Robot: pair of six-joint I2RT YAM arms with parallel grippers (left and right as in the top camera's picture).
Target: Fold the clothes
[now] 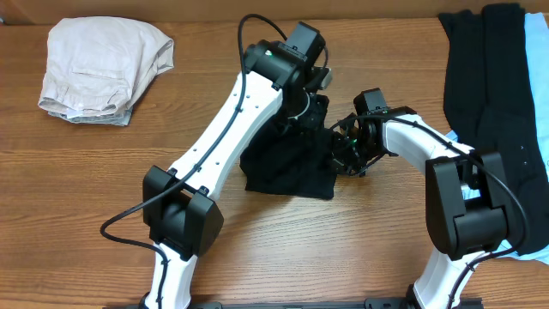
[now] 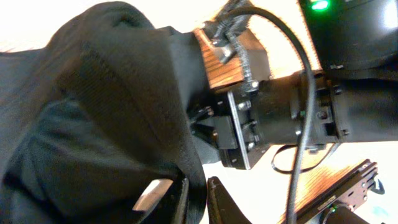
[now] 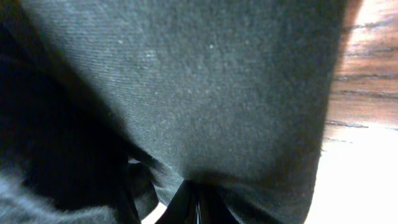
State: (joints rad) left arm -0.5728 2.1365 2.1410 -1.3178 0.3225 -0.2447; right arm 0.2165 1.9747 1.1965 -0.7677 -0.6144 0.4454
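A crumpled black garment (image 1: 287,170) lies at the table's middle, lifted at its upper right corner by both arms. My left gripper (image 1: 316,103) is opening high up at that corner; in the left wrist view a fold of the black fabric (image 2: 93,124) runs between its narrow-set fingertips (image 2: 199,202), the right one just off the cloth. My right gripper (image 1: 345,150) meets the same edge from the right. In the right wrist view the cloth (image 3: 217,81) fills the picture and bunches into the shut fingertips (image 3: 196,208). The garment's far side is hidden under the arms.
A folded beige garment (image 1: 103,64) lies at the back left. Along the right edge are black garments (image 1: 485,77) laid over a light-blue one (image 1: 536,51). The right arm's body (image 2: 311,106) is close in front of the left wrist camera.
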